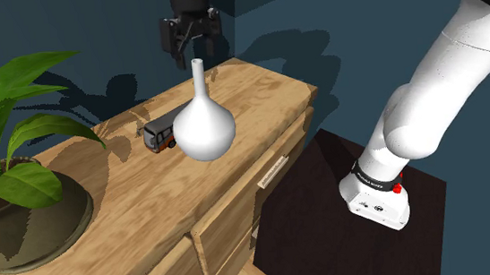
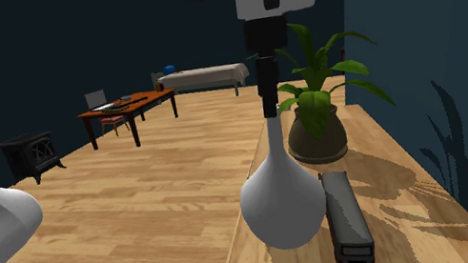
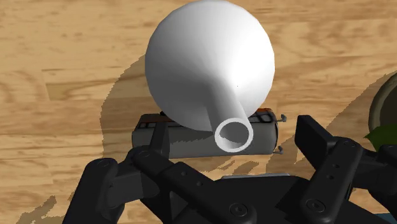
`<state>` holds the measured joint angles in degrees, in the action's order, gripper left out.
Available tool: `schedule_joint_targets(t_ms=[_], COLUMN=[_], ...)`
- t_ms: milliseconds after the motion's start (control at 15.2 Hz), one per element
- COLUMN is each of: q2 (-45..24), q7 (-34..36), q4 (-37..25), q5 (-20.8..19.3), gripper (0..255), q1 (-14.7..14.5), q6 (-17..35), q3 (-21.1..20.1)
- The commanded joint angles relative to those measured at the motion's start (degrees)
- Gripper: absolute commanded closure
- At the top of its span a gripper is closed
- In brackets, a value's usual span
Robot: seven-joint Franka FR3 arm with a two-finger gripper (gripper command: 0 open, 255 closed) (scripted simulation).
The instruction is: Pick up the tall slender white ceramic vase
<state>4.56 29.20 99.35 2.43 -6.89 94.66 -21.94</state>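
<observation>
One white vase [image 1: 203, 126] stands upright on the wooden dresser [image 1: 266, 90], just beside one toy bus [image 1: 157, 136]. One pot [image 1: 53, 230] holds one leafy plant [image 1: 24, 183]. My gripper [image 1: 195, 49] hangs open above the vase's mouth, holding nothing.

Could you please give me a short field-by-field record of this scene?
surface: wooden dresser
vase: white, upright on the dresser, round body, slender neck
toy bus: on the dresser close beside the vase; contact cannot be told
plant: potted, at the shoulder view's left end of the dresser
gripper: open, just above the vase's mouth, holding nothing
task state: vase not yet grasped
</observation>
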Motion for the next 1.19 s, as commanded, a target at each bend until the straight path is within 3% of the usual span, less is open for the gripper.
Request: schedule_joint_targets(t_ms=[0,264,330,924,1122], q2=[0.23,0.44,0.63,0.43,0.19], q7=[-0.02,-0.11,-0.1,-0.11,-0.01], q4=[1.74,3.96,4.13,3.95,1.37], q5=[0.08,0.17,0.24,0.17,0.06], gripper=[0,0,255,255,255], q1=[-0.03,-0.04,-0.06,-0.04,-0.02], q6=[1.57,3.58,3.57,3.58,1.23], q3=[-0.02,-0.02,-0.03,-0.02,-0.02])
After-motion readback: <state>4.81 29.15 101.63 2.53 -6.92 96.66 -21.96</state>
